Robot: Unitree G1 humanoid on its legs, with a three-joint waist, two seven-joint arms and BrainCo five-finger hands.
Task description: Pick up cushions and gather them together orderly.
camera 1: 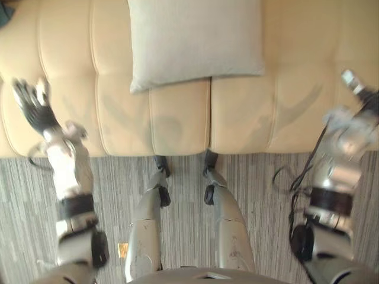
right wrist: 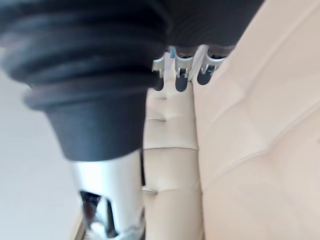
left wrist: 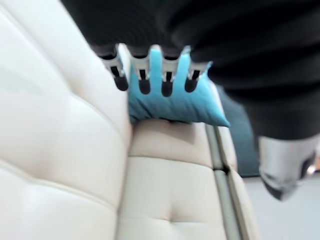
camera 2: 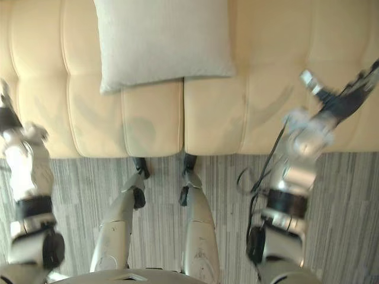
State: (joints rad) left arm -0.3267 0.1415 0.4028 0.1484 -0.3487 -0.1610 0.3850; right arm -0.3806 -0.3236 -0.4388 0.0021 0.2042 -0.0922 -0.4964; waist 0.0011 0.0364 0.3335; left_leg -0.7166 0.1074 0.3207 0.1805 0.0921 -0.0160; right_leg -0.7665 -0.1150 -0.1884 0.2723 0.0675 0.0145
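A light grey square cushion [camera 1: 195, 41] leans against the cream sofa's backrest, at the middle. In the left wrist view a blue cushion [left wrist: 175, 107] leans at the sofa's far end, past my left hand's straight fingers [left wrist: 144, 75]. My left hand [camera 1: 34, 109] hovers open over the seat's left part and holds nothing. Above the seat's right part my right hand [camera 2: 346, 100] is open and touches nothing. Its fingers [right wrist: 182, 75] point along the sofa's backrest. Both hands are well apart from the grey cushion.
A grey striped carpet [camera 1: 266, 195] runs along the sofa's front edge. A dark teal corner [camera 1: 5, 15] shows at the far left of the seat. The seat's tufted panels are bare on either side of the grey cushion.
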